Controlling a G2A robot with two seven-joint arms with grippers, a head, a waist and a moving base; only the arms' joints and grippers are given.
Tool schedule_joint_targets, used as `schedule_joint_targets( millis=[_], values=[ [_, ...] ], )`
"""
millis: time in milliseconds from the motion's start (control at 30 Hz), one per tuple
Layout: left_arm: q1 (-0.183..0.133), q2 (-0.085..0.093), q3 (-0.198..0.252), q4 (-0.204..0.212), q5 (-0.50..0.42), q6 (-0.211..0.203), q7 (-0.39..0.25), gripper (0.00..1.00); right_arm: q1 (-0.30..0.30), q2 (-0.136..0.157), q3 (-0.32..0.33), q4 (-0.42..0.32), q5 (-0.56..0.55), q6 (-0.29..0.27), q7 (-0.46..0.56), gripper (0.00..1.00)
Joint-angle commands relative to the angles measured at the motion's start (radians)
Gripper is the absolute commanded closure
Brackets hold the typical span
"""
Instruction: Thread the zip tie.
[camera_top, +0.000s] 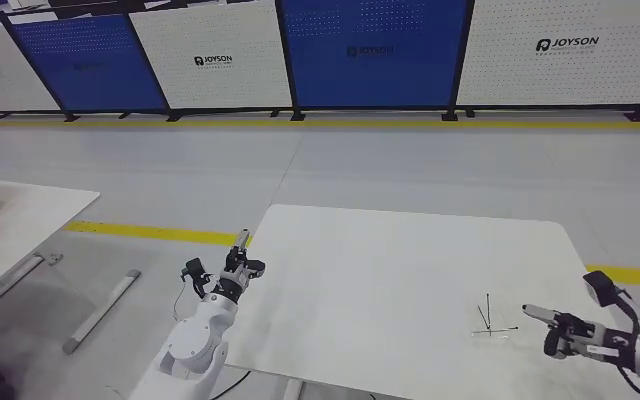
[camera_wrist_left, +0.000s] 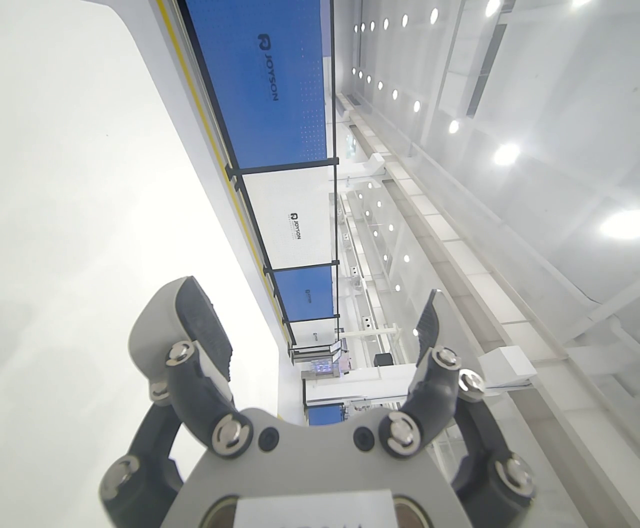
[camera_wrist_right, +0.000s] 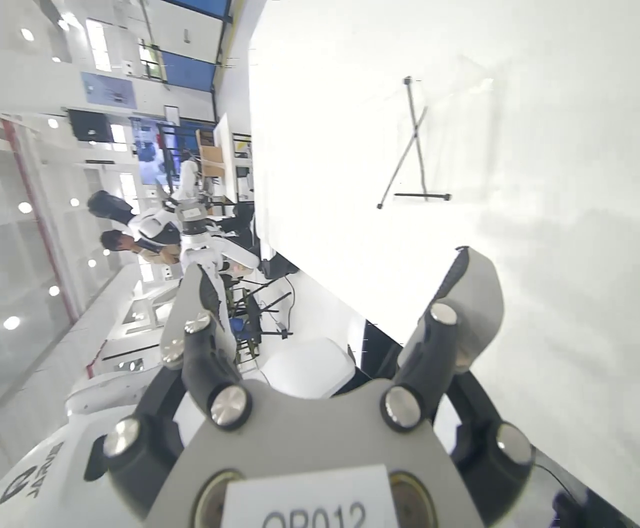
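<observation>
**Zip ties loose on table; both end effectors empty**

Item under task: three black zip ties (camera_top: 489, 312) lie at a clear plastic item on the white table (camera_top: 400, 280), in its right front part. Two of them cross each other in a narrow X. The third lies across the foot of that X. In the right wrist view the zip ties (camera_wrist_right: 414, 137) show the same arrangement at the clear plastic item, and each strap ends in a small head. None is seen threaded through another.

Right end effector (camera_top: 535, 318): positioned near the ties, on their right side, and apart from them with a strip of bare table between. Its own view shows the right end effector (camera_wrist_right: 330, 272) with fingers spread wide and nothing between them. The ties lie ahead of the fingertips and are not touched.

Left end effector (camera_top: 241, 238): located at the table's left edge, well apart from the ties, across the width of the table. Its wrist view shows the left end effector (camera_wrist_left: 315, 310) with fingers likewise spread apart and empty, and the table (camera_wrist_left: 75, 150) lying to one side.
</observation>
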Motion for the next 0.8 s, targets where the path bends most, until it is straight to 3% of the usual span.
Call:
schedule_joint_targets(
  millis=[0, 67, 433, 500, 600, 767],
  values=[
    [0.0, 0.0, 0.0, 0.0, 0.0, 0.0, 0.0, 0.0, 0.037, 0.02, -0.049, 0.039, -0.003, 0.009, 0.0, 0.0],
    [0.0, 0.0, 0.0, 0.0, 0.0, 0.0, 0.0, 0.0, 0.072, 0.034, -0.083, 0.076, 0.016, 0.005, 0.0, 0.0],
    [0.0, 0.0, 0.0, 0.0, 0.0, 0.0, 0.0, 0.0, 0.072, 0.034, -0.092, 0.08, 0.013, -0.001, 0.0, 0.0],
    [0.0, 0.0, 0.0, 0.0, 0.0, 0.0, 0.0, 0.0, 0.097, 0.037, -0.109, 0.107, 0.005, 0.007, 0.0, 0.0],
    [0.0, 0.0, 0.0, 0.0, 0.0, 0.0, 0.0, 0.0, 0.144, 0.043, -0.171, 0.138, -0.015, 0.017, 0.0, 0.0],
    [0.0, 0.0, 0.0, 0.0, 0.0, 0.0, 0.0, 0.0, 0.262, 0.055, -0.3, 0.264, 0.01, -0.022, 0.0, 0.0]
  ],
)
